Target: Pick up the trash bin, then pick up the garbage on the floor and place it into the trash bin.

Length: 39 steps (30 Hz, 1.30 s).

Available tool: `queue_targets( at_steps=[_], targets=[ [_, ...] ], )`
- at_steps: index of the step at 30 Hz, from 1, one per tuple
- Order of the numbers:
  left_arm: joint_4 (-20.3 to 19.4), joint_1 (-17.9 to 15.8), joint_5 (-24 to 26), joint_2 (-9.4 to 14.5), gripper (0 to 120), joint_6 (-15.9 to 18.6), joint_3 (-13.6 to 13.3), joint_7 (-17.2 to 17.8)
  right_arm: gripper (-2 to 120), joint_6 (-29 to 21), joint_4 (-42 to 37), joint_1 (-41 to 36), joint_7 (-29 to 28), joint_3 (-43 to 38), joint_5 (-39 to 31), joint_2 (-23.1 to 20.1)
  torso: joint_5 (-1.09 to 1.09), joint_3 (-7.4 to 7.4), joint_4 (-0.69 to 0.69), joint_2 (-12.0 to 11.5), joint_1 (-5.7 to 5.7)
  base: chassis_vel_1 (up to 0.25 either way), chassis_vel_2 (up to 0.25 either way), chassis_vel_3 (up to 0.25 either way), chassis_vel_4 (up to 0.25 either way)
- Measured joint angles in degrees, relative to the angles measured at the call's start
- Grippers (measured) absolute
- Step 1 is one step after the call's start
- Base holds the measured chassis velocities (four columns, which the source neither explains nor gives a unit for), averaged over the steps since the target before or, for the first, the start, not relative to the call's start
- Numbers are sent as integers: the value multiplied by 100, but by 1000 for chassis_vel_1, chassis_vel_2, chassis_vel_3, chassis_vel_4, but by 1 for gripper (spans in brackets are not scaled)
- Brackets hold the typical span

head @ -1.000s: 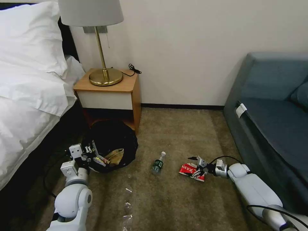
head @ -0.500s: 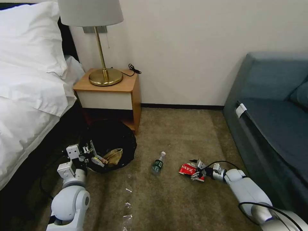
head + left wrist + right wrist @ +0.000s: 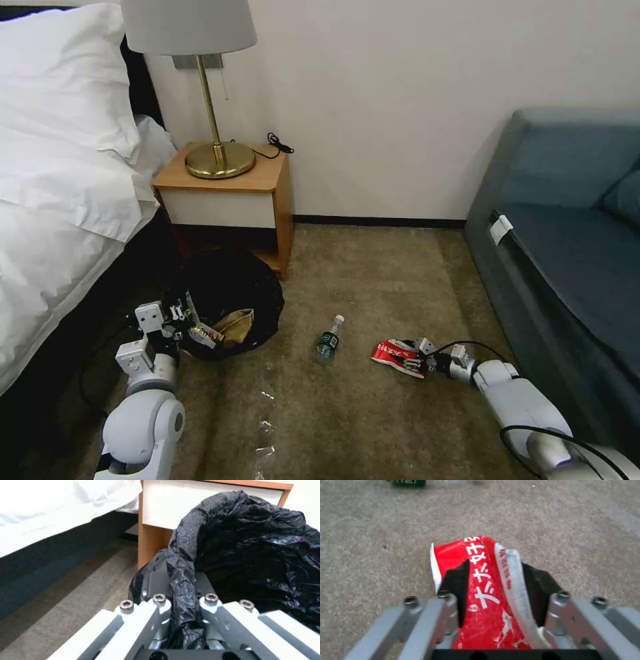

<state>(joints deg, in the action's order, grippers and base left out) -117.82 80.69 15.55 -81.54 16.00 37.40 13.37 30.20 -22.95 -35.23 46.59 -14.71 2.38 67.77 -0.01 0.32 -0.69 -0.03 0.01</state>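
Far left: bed (image 3: 53, 200) with white bedding, dark underside down to the carpet (image 3: 347, 427). Beside it, wooden nightstand (image 3: 227, 200) carrying a brass lamp (image 3: 217, 157).

Low on the left, left gripper (image 3: 181, 325) at the near rim of the trash bin (image 3: 227, 300), fingers (image 3: 156, 605) pressed together on the black bag folded over that rim, crinkled plastic pinched between them in the left wrist view. Bin just in front of the nightstand, mouth open toward the camera; whether raised off the carpet or resting on it, cannot tell. Inside, a crumpled brown paper bag (image 3: 237, 323) and a shiny yellow-black wrapper (image 3: 203, 332) against the near wall.

Centre of the carpet: small clear bottle (image 3: 329, 339) with green label, lying on its side, cap pointing toward the wall, well apart from the bin and near the packet.

Right of the bottle: red-and-white packet (image 3: 395, 350), flat on the carpet. Right gripper (image 3: 412, 360) down at floor level on its right edge, fingers (image 3: 455, 580) closed in on both sides of the packet, crumpling it between the black pads.

Far right: blue-grey sofa (image 3: 567, 220) along the wall.
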Motion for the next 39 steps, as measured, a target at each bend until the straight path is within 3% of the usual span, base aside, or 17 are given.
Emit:
queue_targets(
  at_steps=[6, 9, 11, 23, 28, 34, 35, 36, 38, 39],
  targets=[
    [33, 0, 10, 0, 5, -8, 22, 2, 22, 20, -48, -39, -22, -38, -20, -5, 0, 0, 0, 0, 0, 0, 0, 0, 0],
    [67, -1, 11, -12, 5, -22, 28, 4, 4, 75, -77, -56, -45, -47, -31, -5, 0, 0, 0, 0, 0, 0, 0, 0, 0],
    [68, -5, 11, -14, 5, -23, 29, 4, 1, 90, -90, -58, -48, -43, -32, -10, 0, 0, 0, 0, 0, 0, 0, 0, 0],
    [56, -19, 15, -7, 5, -23, 51, 4, 0, 170, -129, -73, -49, -54, -69, -25, 0, 0, 0, 0, 0, 0, 0, 0, 0],
    [94, -30, 19, -16, 5, -23, 49, 4, 0, 450, -305, -71, -212, -154, -202, 10, 0, 0, -1, 0, 0, 0, 0, 0, 0],
    [197, -59, 9, -42, 5, -28, 9, 5, 0, 549, -1252, -227, -685, 94, -998, -73, -1, 0, 1, 0, 0, 0, 0, 0, 0],
    [237, -77, -12, -60, 5, -31, -27, -1, 0, 525, -1777, -313, -979, 251, -1274, -113, -2, 0, -1, 0, 0, 0, 0, 0, 0],
    [237, -77, -12, -60, 5, -31, -27, -1, 0, 525, -1777, -313, -979, 251, -1274, -113, -2, 0, -1, 0, 0, 0, 0, 0, 0],
    [271, -105, -34, -82, 5, -35, -70, -4, 0, 443, -2698, -431, -1719, 624, -1647, -123, -1, 0, 1, 0, 0, 0, 0, 0, 0],
    [271, -105, -34, -82, 5, -35, -70, -4, 0, 443, -2698, -431, -1719, 624, -1647, -123, -1, 0, 1, 0, 0, 0, 0, 0, 0]
  ],
)
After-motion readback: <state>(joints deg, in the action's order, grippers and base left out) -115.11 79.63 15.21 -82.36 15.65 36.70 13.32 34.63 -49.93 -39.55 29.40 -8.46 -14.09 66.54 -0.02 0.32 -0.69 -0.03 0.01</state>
